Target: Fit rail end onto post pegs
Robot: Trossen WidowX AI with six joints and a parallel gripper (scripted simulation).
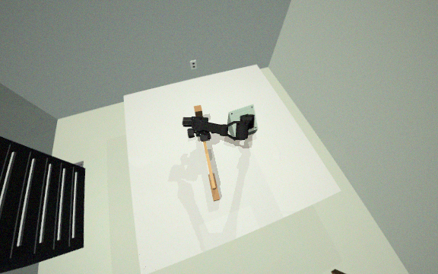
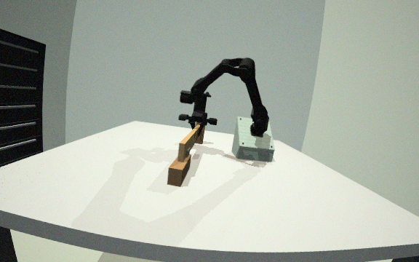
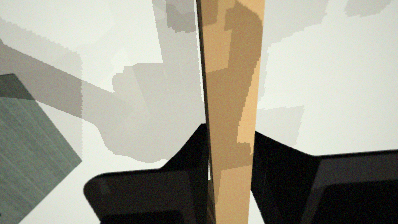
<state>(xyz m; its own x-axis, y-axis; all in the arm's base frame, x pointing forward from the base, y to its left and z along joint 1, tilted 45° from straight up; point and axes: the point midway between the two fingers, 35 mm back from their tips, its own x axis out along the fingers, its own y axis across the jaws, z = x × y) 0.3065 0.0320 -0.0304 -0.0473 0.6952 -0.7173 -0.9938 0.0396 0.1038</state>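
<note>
The hand (image 2: 197, 125) is clamped on the rail (image 2: 188, 143) from above, its two dark fingers pressed flat against the rail's long sides, as the wrist view shows. That side grip near the post end seems chosen so the rail can be lifted and slid along its own length, which is what the pegs call for.

The rail's far end sits on the footboard block (image 2: 179, 172), nearer the exterior camera, and from there the rail runs toward the short post (image 1: 198, 109) with its gripped end raised off the white surface (image 2: 304, 189). In the top view the post shows just beyond the hand, in line with the rail. The pegs and the holes are hidden under the hand, so whether they are started, or the end face touches the post, cannot be told.

The arm (image 2: 231, 73) rises from its pale green base (image 2: 254, 145), arches high, and drops with the wrist pointing almost straight down over the rail. My reading is that seating is under way and the release comes only after the rail sits level
</note>
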